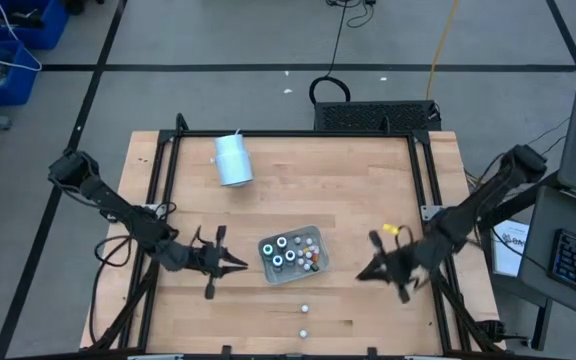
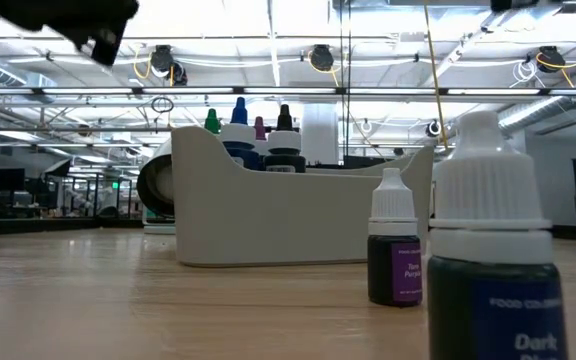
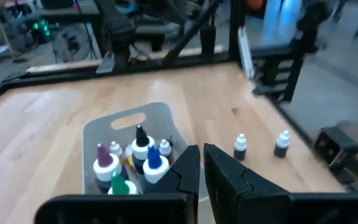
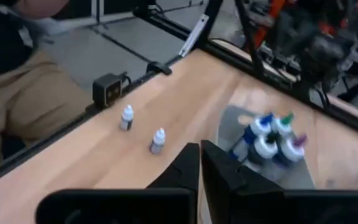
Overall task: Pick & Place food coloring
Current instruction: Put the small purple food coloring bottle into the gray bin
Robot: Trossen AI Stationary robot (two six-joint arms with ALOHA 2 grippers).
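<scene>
The tray [image 1: 313, 237] is seen at the lower centre of the high view, on the wooden table [image 1: 348, 190]; most of the food coloring bottles [image 1: 290, 251] are stood upright inside it, packed close together; in the low view their coloured tips [image 2: 248, 122] are seen above the tray's white wall.

Two further bottles are left outside the tray, near the table's bottom edge in the high view; one [image 1: 305, 310] is stood below the tray, the other [image 1: 304, 333] just below the first, the two apart from each other; in the low view one purple-labelled bottle [image 2: 394, 240] and one dark bottle [image 2: 490, 250] fill the right of the frame.

The left gripper [image 1: 236, 264] is placed just left of the tray, apart from it; its fingers [image 3: 229, 177] are closed and nothing is grasped.

The right gripper [image 1: 362, 273] is placed well right of the tray, at the lower right of the high view; its fingers [image 4: 219, 171] are clenched and empty.

A white cylinder [image 1: 233, 159] is laid at the upper left of the table.
</scene>
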